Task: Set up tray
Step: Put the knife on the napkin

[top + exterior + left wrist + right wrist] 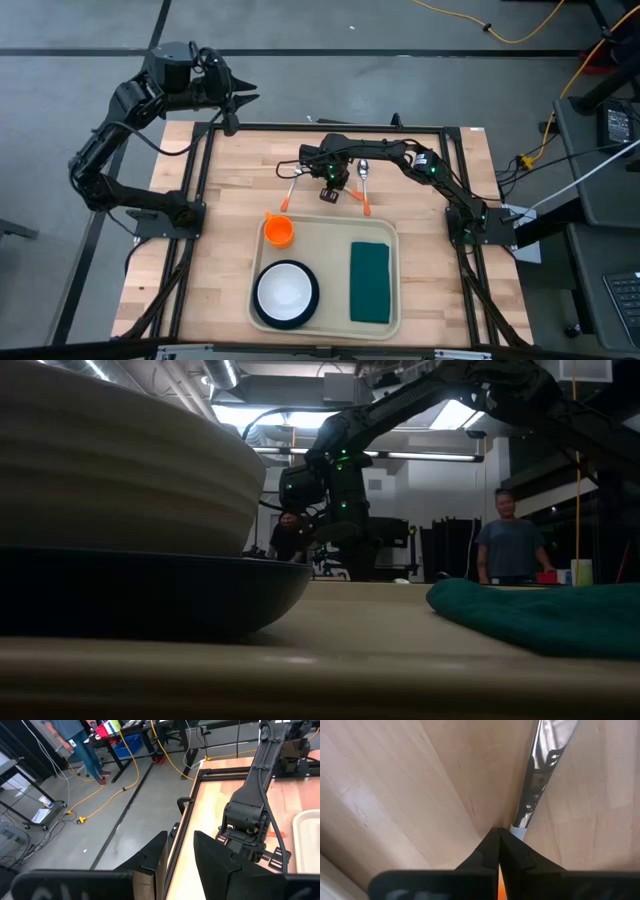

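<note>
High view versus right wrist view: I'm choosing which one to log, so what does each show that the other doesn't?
Only the high view shows the tray with its orange cup, bowl on a dark plate and green napkin, plus the left gripper waiting off the table's far left corner. Only the right wrist view shows the right gripper pinched on a utensil's handle. Both show bare wooden tabletop.

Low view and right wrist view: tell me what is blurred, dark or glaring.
Low view: the bowl and dark plate loom close, soft and dim, with bright ceiling lights behind. Right wrist view: the right hand is a dark blur, and glare streaks the metal utensil.
</note>
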Controlling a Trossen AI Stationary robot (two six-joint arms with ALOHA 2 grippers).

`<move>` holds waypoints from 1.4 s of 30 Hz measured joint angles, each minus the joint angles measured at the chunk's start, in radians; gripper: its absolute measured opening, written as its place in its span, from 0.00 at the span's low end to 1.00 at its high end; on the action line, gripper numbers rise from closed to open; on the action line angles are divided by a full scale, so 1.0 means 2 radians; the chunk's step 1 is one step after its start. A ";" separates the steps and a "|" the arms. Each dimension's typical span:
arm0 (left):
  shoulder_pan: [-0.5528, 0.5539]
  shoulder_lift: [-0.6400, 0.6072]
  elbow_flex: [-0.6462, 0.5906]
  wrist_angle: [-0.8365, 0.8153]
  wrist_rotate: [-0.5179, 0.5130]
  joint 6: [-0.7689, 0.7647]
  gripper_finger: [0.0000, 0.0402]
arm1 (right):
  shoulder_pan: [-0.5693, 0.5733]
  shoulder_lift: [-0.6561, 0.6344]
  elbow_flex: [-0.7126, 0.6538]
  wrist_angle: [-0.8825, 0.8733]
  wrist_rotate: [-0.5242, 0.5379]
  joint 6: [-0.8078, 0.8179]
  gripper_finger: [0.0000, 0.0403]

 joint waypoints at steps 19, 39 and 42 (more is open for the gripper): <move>0.000 0.038 0.000 -0.020 -0.002 0.038 0.22 | 0.001 -0.089 0.047 0.000 0.058 0.001 0.02; 0.016 0.217 0.000 -0.101 0.112 0.125 0.41 | 0.031 -0.348 -0.311 0.139 0.081 0.164 0.13; 0.027 0.249 0.000 -0.093 0.115 0.126 0.44 | 0.029 -0.425 -0.417 0.275 0.043 0.182 0.17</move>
